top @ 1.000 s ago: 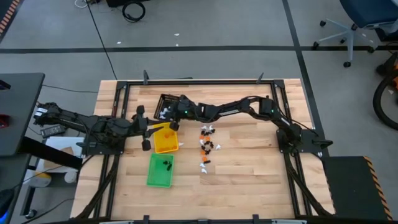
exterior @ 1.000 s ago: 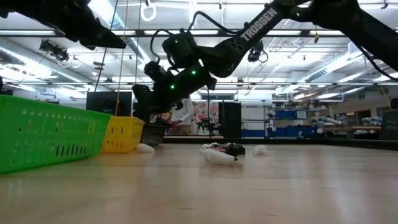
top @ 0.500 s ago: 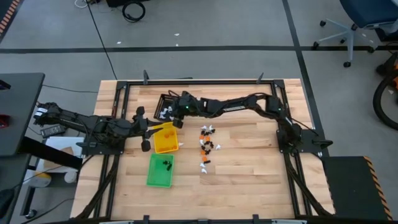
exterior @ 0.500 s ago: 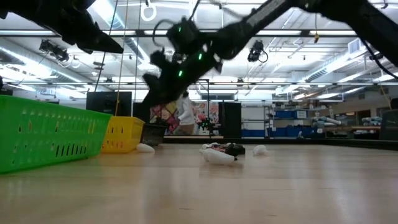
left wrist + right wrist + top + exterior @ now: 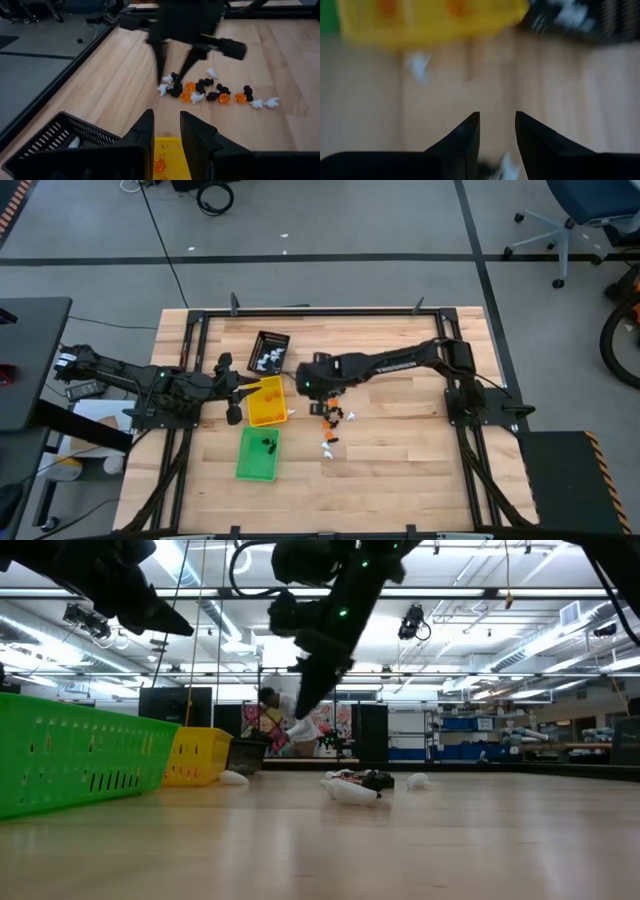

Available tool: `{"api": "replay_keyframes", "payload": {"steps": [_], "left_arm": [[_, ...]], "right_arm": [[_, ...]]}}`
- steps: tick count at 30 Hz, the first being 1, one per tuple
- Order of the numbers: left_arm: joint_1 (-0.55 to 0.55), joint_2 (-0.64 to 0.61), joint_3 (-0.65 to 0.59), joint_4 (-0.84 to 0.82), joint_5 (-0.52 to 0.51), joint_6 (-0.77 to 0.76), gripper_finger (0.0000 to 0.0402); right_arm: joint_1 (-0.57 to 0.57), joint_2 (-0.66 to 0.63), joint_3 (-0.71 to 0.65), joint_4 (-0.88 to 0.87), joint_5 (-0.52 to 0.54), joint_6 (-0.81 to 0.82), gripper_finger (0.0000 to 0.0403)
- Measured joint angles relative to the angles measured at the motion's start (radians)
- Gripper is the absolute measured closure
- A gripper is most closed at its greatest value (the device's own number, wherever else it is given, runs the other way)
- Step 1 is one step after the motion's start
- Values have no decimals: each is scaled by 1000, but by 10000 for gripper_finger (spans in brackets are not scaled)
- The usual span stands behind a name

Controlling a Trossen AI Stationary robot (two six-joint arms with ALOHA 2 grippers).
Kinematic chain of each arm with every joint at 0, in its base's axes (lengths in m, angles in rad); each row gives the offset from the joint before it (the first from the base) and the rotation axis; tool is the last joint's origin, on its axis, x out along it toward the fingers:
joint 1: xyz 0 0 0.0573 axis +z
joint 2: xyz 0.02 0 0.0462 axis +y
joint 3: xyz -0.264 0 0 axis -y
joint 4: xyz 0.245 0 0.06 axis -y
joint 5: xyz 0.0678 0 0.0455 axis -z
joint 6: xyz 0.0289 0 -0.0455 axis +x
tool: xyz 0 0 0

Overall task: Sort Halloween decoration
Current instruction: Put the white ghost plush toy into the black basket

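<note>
- Three trays sit in a cluster, and we place everything else by the yellow tray (image 5: 266,404): the black tray (image 5: 269,351) lies just beyond it, the green tray (image 5: 257,453) just on its near side. That looks like one tray per colour, since white trinkets show in the black tray, orange in the yellow and black in the green.
- Most of the trinkets (image 5: 331,418) lie unsorted in a loose line on the wood, near the yellow tray on its right-arm side, within easy reach of both arms.
- Our right gripper (image 5: 322,402) hangs over the end of that line nearest the black tray, fingers parted with a narrow gap and nothing between them in the right wrist view. We judge it is poised for another pick.
- Our left gripper (image 5: 166,131) waits at the yellow tray's far edge, opposite the line, fingers slightly apart and empty, likely kept clear of the working arm.
- One white trinket (image 5: 233,777) lies loose on the table beside the yellow tray.
</note>
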Motion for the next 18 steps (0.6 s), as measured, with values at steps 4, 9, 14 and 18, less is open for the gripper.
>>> {"api": "replay_keyframes", "payload": {"steps": [4,9,14,18], "left_arm": [[0,0,0,5,0,0,333],[0,0,0,7,0,8,333],[0,0,0,12,0,12,333],[0,0,0,14,-1,12,333]], "right_arm": [[42,-5,1,-179,-28,38,275],[100,-5,0,-381,-76,26,275],[131,-4,-1,-443,-97,-4,266],[132,-3,-30,-411,-115,-4,245]]}}
